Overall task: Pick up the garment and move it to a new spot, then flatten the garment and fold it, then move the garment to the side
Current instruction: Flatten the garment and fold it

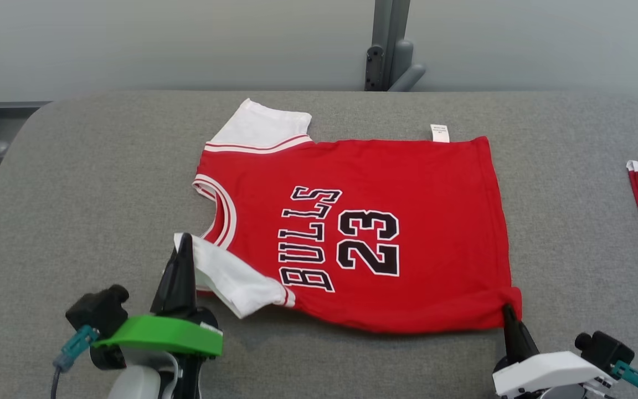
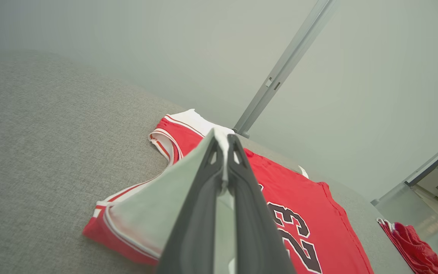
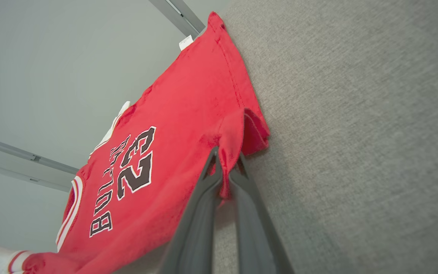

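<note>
The red jersey with white sleeves (image 1: 407,183) lies spread on the grey fabric table (image 1: 75,183). The left gripper (image 1: 185,241) is clenched on its near white sleeve (image 1: 230,280). The right gripper (image 1: 508,310) is clenched on its near hem corner (image 1: 510,295). Lift the 2 points together, level and taut, so that no crease forms.

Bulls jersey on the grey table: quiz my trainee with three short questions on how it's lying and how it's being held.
1. True or false: the Bulls jersey lies bunched in a heap.
2. The jaws of the left gripper are shut on: A) the white sleeve, B) a sock, C) nothing?
3. Fill in: the jaws of the right gripper pinch the jersey's near ___ corner.
Key: 1 false, it lies spread out with the print up; 2 A; 3 hem.
</note>
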`<state>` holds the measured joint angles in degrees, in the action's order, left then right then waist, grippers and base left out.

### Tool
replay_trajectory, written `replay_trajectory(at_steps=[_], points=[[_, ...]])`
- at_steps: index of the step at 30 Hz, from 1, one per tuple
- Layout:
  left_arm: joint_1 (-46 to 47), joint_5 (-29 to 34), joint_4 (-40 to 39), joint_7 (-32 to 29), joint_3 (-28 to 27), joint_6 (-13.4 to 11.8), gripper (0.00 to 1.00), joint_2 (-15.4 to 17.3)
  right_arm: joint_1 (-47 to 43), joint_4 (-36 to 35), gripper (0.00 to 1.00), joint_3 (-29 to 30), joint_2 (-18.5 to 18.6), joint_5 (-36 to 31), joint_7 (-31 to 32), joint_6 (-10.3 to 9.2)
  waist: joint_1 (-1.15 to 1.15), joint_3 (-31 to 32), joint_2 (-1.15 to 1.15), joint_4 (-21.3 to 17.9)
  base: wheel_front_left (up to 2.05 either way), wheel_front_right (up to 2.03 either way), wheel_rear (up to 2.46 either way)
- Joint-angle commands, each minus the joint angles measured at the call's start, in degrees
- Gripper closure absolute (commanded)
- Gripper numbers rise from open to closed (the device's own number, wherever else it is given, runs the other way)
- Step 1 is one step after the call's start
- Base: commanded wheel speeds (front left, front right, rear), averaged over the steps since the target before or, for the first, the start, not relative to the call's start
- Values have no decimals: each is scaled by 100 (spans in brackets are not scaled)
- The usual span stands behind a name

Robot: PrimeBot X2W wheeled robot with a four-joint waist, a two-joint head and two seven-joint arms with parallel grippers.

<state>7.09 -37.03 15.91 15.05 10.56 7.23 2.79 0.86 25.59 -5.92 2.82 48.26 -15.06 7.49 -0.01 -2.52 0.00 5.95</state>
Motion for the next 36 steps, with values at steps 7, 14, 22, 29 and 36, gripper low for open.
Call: replay_trajectory(at_steps=[7, 14, 22, 29, 36], points=[[871, 72, 477, 13, -240, 20, 100, 21, 709, 120, 100, -43, 16, 16, -16, -1, 1, -585, 0, -305, 0, 0, 0], [1409, 138, 900, 13, -269, 24, 100, 21, 1267, 283, 100, -160, 16, 0, -16, -1, 1, -973, 0, -467, 0, 0, 0], [1746, 67, 1218, 13, -252, 27, 60, 22, 1584, 220, 0, -154, 21, 215, -16, -1, 1, -1039, 0, -538, 0, 0, 0], [1942, -22, 1363, 14, -240, 28, 0, 21, 1629, -115, 0, 21, 16, 300, -16, 0, 1, -993, 0, -558, 0, 0, 0], [1878, -152, 1218, 14, -236, 29, 0, 23, 1512, -602, 0, 299, 16, 88, -16, 0, 1, -944, 0, -587, 0, 0, 0]])
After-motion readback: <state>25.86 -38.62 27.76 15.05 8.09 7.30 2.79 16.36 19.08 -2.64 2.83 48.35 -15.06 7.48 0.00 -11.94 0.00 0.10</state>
